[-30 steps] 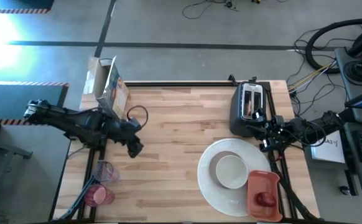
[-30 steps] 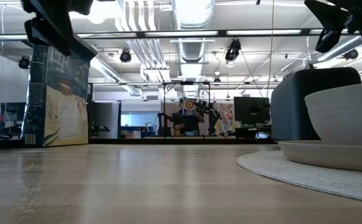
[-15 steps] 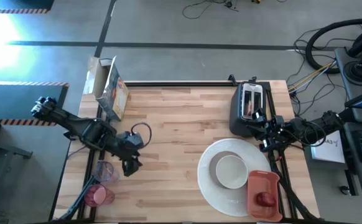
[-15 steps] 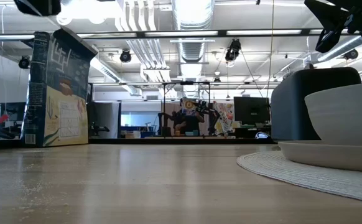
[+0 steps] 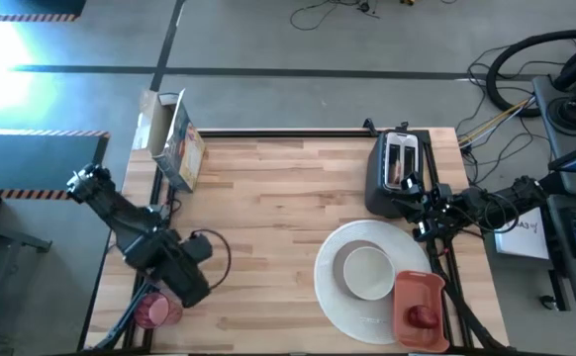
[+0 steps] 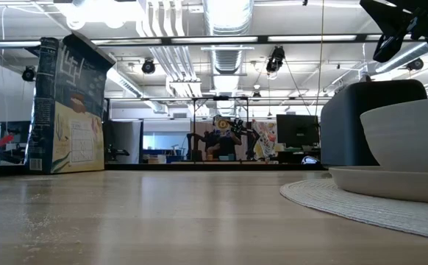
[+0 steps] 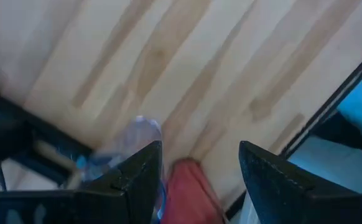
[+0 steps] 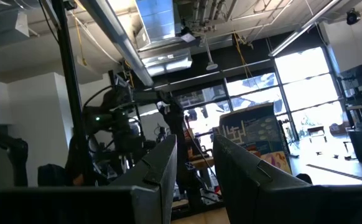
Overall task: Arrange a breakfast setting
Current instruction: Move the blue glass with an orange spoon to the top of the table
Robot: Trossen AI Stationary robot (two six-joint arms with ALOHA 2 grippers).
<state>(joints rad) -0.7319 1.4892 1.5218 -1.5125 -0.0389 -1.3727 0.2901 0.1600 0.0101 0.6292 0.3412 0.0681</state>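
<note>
The left end effector [image 7: 196, 171], fingers parted and empty, hovers over the pink plastic tumbler [image 7: 190, 190] at the wooden tabletop's [image 5: 268, 227] left front corner. Next: descend and grip squarely.

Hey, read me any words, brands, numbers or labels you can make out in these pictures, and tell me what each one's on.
None can be read.
Cereal box: large pale lettering and a picture, too blurred to read.
Paper beside the table: dark marks, too small to read.
Toaster: no label visible.
</note>
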